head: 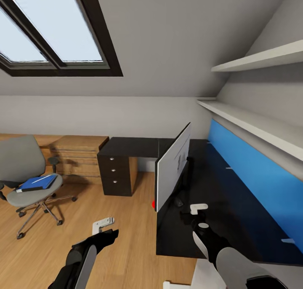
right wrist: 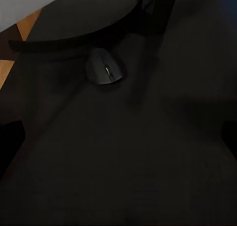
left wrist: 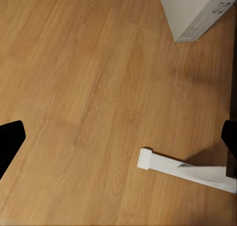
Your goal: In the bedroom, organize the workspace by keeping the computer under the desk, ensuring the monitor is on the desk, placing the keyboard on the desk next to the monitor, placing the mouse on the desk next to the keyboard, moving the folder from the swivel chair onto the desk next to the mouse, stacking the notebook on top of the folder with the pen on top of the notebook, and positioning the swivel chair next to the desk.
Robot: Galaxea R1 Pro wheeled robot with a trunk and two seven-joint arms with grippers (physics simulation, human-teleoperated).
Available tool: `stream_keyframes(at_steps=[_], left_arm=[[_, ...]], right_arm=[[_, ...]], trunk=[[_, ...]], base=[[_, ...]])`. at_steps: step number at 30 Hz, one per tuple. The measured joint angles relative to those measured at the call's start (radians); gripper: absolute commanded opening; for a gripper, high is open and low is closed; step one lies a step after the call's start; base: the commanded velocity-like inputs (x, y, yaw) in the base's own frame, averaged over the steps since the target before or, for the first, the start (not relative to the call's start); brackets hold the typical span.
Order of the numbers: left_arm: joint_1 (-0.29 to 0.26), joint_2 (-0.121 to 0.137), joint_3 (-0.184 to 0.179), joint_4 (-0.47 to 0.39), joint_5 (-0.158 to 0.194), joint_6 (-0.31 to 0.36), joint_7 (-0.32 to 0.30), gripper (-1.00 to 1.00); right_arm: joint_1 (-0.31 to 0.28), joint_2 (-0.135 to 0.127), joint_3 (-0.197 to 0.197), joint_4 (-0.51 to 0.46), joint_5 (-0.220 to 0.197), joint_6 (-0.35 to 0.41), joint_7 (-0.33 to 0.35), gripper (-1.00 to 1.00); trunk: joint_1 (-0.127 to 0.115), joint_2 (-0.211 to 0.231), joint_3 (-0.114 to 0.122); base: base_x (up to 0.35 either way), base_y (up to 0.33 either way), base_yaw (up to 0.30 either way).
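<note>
The right hand (head: 198, 211) hovers low over the black counter (head: 227, 221) at lower centre of the head view, its fingers spread wide and holding nothing. It seems aimed at the mouse (right wrist: 104, 71), a small dark shape lying on the counter ahead of it, beside the curved foot of the monitor (head: 172, 169). The monitor stands on the counter's left edge, seen almost edge-on, a red dot at its lower corner.

The left hand (head: 103, 226) hangs at lower left over the wood floor (left wrist: 89, 87), also wide and empty, likely just parked out of the way. In its wrist view the grey computer (left wrist: 195, 11) stands on the floor at upper right.

At the left edge, well apart from the counter, the swivel chair (head: 23, 162) carries the blue folder (head: 38, 182) on its seat, a thin white pen (head: 38, 180) lying on top.
</note>
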Motion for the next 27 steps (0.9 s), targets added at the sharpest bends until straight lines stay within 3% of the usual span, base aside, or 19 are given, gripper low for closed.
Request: stream_keyframes(at_steps=[7, 13, 27], left_arm=[[0.0, -0.003, 0.003, -0.057, 0.002, 0.003, -0.001, 1.0], [0.0, -0.004, 0.018, -0.074, 0.005, 0.002, 0.002, 1.0], [0.001, -0.004, 0.024, -0.076, 0.007, 0.002, 0.002, 1.0]], right_arm=[[0.0, 0.0, 0.001, 0.002, 0.002, 0.004, 0.042, 1.0], [0.0, -0.001, 0.001, 0.002, 0.003, 0.023, 0.073, 1.0], [0.001, -0.001, 0.001, 0.002, 0.004, 0.025, 0.077, 1.0]], trunk=[[0.0, 0.0, 0.0], [0.023, -0.041, -0.017], [0.077, -0.138, -0.061]], base=[[0.006, 0.0, 0.0], [0.001, 0.0, 0.0], [0.0, 0.0, 0.0]])
